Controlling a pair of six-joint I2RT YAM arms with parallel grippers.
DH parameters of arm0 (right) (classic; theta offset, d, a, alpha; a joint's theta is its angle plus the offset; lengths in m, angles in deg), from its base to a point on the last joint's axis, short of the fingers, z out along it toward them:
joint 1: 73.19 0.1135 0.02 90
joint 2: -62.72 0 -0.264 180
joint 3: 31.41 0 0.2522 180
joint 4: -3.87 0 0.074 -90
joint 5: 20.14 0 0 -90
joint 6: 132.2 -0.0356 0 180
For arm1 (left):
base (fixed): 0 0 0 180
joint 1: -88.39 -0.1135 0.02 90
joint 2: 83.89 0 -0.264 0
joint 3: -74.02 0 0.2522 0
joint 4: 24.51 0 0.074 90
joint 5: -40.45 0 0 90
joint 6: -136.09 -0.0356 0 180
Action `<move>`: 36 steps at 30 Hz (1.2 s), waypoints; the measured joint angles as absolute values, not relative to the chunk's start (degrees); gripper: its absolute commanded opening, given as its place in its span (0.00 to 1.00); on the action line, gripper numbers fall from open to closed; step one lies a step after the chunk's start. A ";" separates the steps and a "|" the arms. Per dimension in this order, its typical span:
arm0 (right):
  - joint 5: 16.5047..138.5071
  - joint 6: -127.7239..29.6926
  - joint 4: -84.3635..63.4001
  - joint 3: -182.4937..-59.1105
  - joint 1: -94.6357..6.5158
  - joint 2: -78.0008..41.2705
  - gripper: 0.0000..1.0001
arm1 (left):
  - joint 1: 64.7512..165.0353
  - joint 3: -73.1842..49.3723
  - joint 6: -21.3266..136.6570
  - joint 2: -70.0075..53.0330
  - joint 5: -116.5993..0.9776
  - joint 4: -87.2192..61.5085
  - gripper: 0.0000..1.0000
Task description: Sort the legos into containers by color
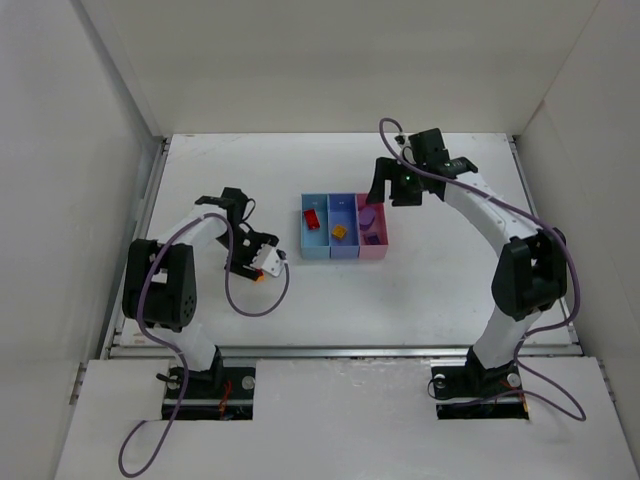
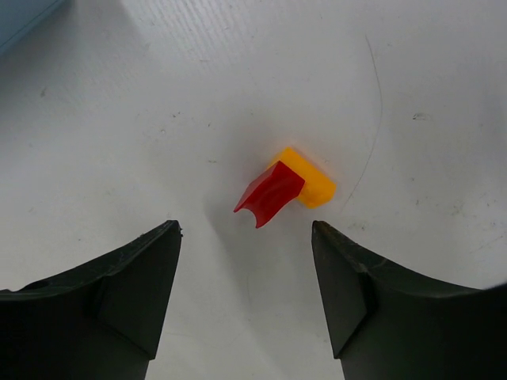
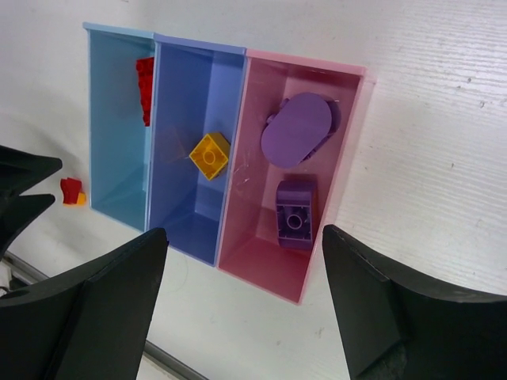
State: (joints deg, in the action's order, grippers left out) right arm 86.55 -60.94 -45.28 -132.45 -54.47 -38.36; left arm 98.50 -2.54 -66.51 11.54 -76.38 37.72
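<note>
Robot lab, white panel walls point(image 1: 60, 180), white table point(image 1: 450, 290)

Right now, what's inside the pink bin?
In the pink bin: two purple legos, an oval-topped piece and a smaller studded brick. No other colors show. The floor beneath the oval piece is covered, so I can't tell what's under it.

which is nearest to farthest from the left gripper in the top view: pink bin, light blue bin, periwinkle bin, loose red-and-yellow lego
1. loose red-and-yellow lego, on the table right at the left gripper
2. light blue bin, left end of the row
3. periwinkle bin, middle
4. pink bin, right end
</note>
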 measured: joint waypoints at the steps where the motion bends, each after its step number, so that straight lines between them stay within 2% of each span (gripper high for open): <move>1: 86.62 -60.90 -45.33 -132.43 -54.51 -38.36 0.84 | 98.50 -2.06 -66.60 11.79 -76.29 37.30 0.61; 9: 87.01 -60.31 -45.28 -132.43 -55.56 -38.41 0.84 | 98.76 -0.84 -66.86 13.21 -76.03 34.96 0.59; 14: 87.84 -60.11 -45.28 -132.45 -55.60 -39.21 0.84 | 99.22 0.30 -67.04 13.45 -75.15 33.76 0.50; 22: 88.34 -60.11 -45.28 -132.45 -55.60 -40.02 0.84 | 99.55 0.32 -67.08 14.10 -73.17 33.06 0.29; 28: 88.37 -60.11 -45.26 -132.45 -55.62 -40.02 0.84 | 99.88 0.56 -67.10 14.08 -72.03 33.15 0.22; 31: 88.37 -60.16 -45.26 -132.45 -55.65 -40.07 0.84 | 99.92 0.69 -67.12 13.97 -71.79 33.15 0.22; 33: 88.37 -60.18 -45.26 -132.45 -55.65 -40.09 0.84 | 99.92 0.78 -67.19 13.91 -71.79 32.93 0.34; 36: 88.37 -60.18 -45.28 -132.48 -55.65 -40.09 0.84 | 99.95 0.78 -67.38 13.73 -72.03 32.23 0.41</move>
State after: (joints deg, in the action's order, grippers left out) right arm 88.37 -60.18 -45.28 -132.48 -55.65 -40.09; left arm 99.95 0.78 -67.38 13.73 -72.03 32.23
